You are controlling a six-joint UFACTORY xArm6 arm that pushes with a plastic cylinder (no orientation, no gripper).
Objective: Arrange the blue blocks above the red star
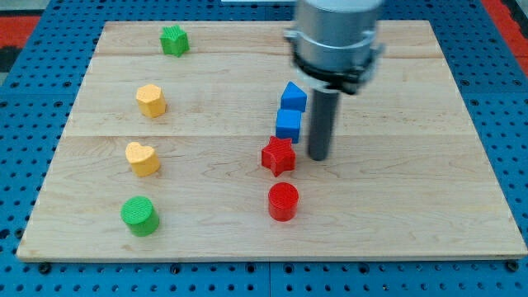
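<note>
A red star lies near the board's middle. A blue cube sits just above it, touching or nearly touching it. A second blue block, angular in shape, sits just above the cube. My tip rests on the board right of the red star, a small gap away, level with it. The rod rises to the arm's grey body at the view's top.
A red cylinder lies below the star. At the left are a green star, a yellow hexagon, a yellow heart and a green cylinder. The wooden board sits on a blue pegboard.
</note>
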